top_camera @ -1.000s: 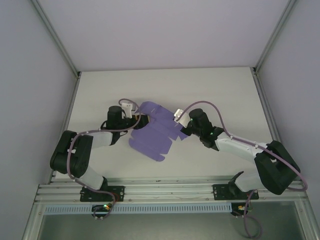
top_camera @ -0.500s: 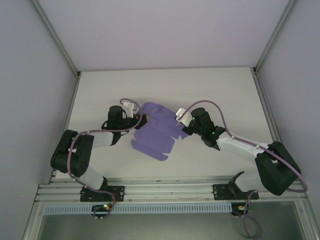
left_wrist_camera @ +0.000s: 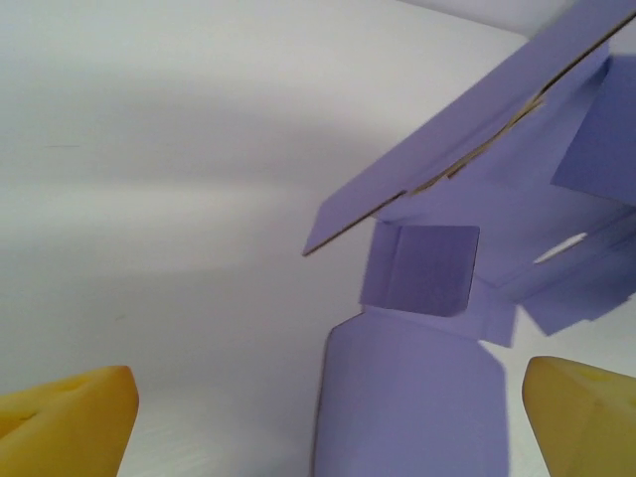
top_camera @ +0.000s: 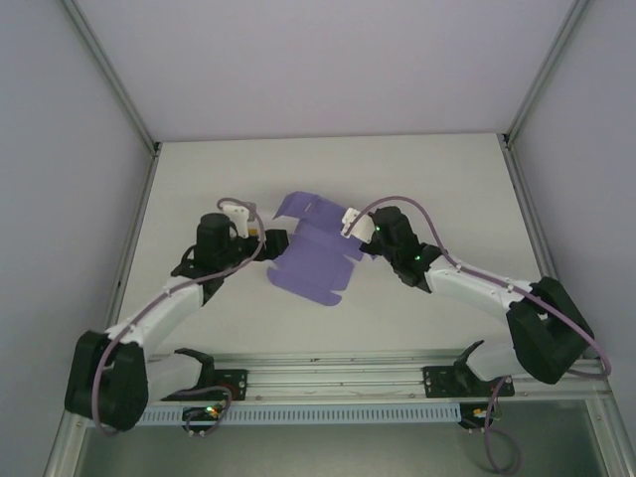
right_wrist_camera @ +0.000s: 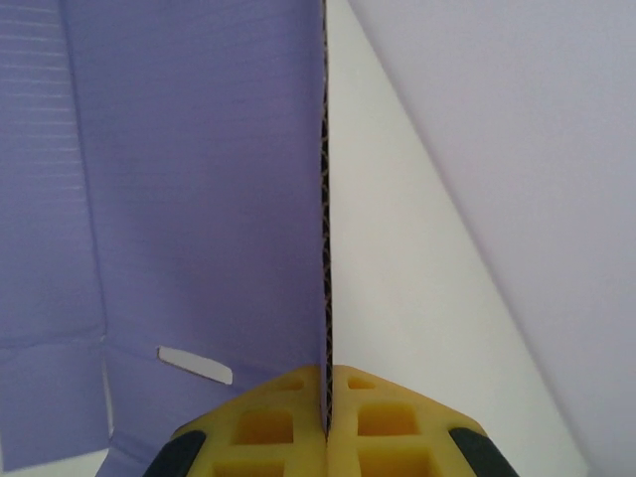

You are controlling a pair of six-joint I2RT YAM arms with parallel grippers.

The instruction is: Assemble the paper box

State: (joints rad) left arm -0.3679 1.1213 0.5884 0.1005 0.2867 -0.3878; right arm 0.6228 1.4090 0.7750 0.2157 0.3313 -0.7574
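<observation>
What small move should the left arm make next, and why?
Probably advance the open left gripper onto the rounded flap lying between its fingers, then close; the right gripper pinches the paper box's raised panel, so the sheet is steadied.

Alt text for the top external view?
A lilac die-cut paper box, still an unfolded sheet with one panel raised, lies in the middle of the white table. The right claw pinches its right edge, and the left claw sits open at its left edge.

The paper box [top_camera: 313, 260] occupies the middle; open table [top_camera: 447, 179] lies beyond it.
</observation>
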